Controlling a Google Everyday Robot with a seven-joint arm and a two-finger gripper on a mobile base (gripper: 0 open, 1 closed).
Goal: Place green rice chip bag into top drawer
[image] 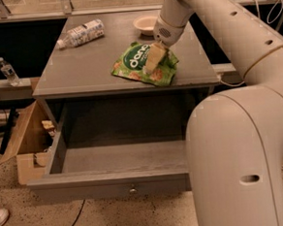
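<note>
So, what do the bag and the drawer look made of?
Bag: likely thin plastic film, glossy and crinkled, with the end effector on it. Drawer: flat matte grey panels, painted wood or laminate, can't tell which; its small knob shines like metal.

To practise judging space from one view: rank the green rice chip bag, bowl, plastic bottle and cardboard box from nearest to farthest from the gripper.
The gripper is over the right part of the cabinet top.
1. green rice chip bag: directly at it.
2. bowl: just behind, near the back edge.
3. plastic bottle: back-left corner.
4. cardboard box: on the floor, far left.
</note>
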